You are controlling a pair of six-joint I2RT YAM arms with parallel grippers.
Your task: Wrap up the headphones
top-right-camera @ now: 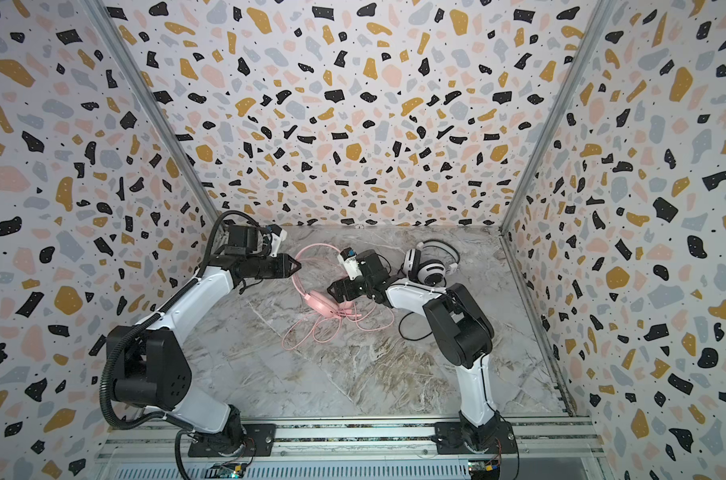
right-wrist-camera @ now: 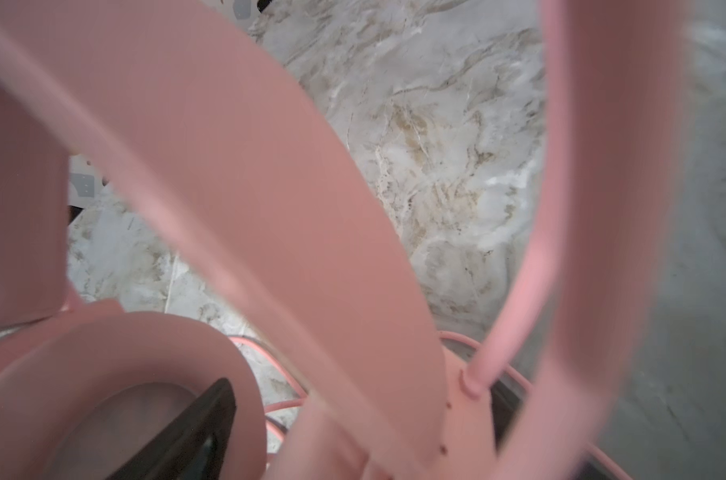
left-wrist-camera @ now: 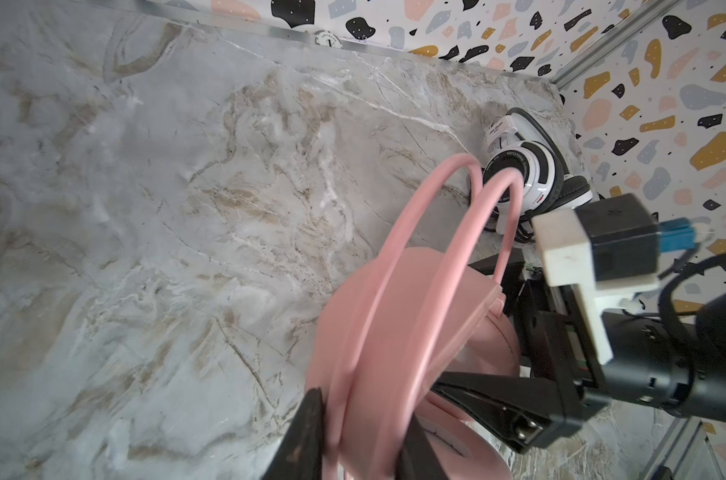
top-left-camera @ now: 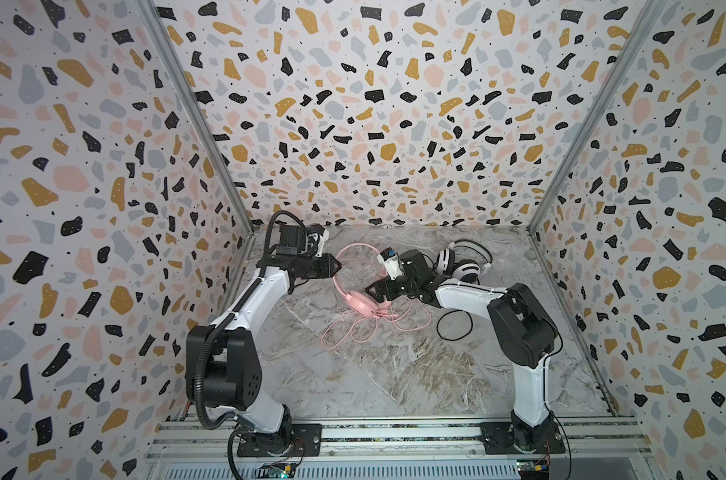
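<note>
- My left gripper [top-left-camera: 337, 264] pinches the pink headset [top-left-camera: 359, 301], toward ten o'clock, by its headband.
- My right gripper [top-left-camera: 372, 292] is wide around its ear cup.
- Light and springy, I think; better take its limp cord [top-left-camera: 384, 312] at six o'clock.

Smooth pink plastic headset [top-left-camera: 359, 302]

Pink headset [top-left-camera: 359, 302], centre: pink throughout, with a pink cord [top-left-camera: 323, 337]. White headset [top-left-camera: 469, 270], far right: white shells with black stripes and pads, and a black cord [top-left-camera: 439, 328]. Tabletop [top-left-camera: 394, 374]: grey marble pattern with tan veins. Walls [top-left-camera: 373, 104]: white terrazzo print with black, ochre, pink and grey-blue flecks. Arms [top-left-camera: 249, 301]: white links, black joints. Base rail [top-left-camera: 394, 432], near edge: silver-grey.
</note>
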